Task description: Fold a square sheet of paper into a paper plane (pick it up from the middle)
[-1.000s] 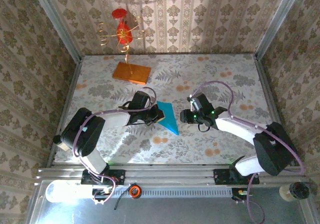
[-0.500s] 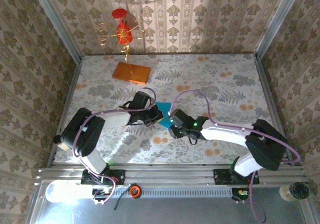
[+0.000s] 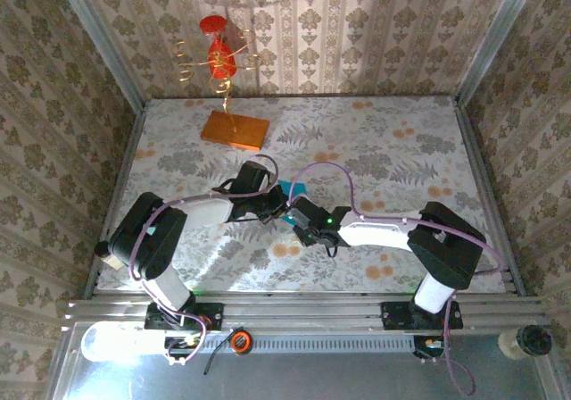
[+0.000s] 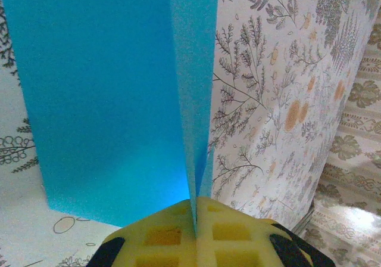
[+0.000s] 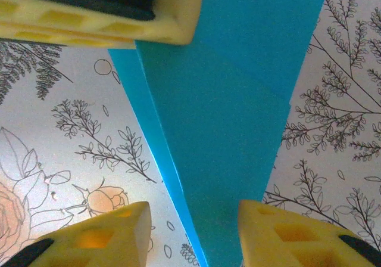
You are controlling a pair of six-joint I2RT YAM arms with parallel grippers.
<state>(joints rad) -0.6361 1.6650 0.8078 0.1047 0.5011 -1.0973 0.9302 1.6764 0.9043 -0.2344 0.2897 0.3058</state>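
The cyan paper (image 4: 107, 100), already folded into a narrow pointed shape, sits on the floral table (image 3: 401, 150) nearer the arm bases than the orange slab (image 3: 234, 129) and slightly to the right of it in the top view. From above, most of it is hidden under the 2 grippers, which meet there.

The left gripper (image 4: 195, 210) is pressed together on a raised lengthwise fold of the paper. Its 2 yellow pads meet with the thin blue edge pinched between them, while the rest of the sheet spreads flat to the left of the fold.

The right gripper (image 5: 193, 219) comes in from the side away from the slab. Its 2 yellow fingers (image 5: 119, 231) stand apart, and the tapered end of the paper runs between them. There is a clear gap on one side, and the other finger is at the paper's edge.

A red and gold wire ornament (image 3: 219, 56) stands on the slab, at the far wall.
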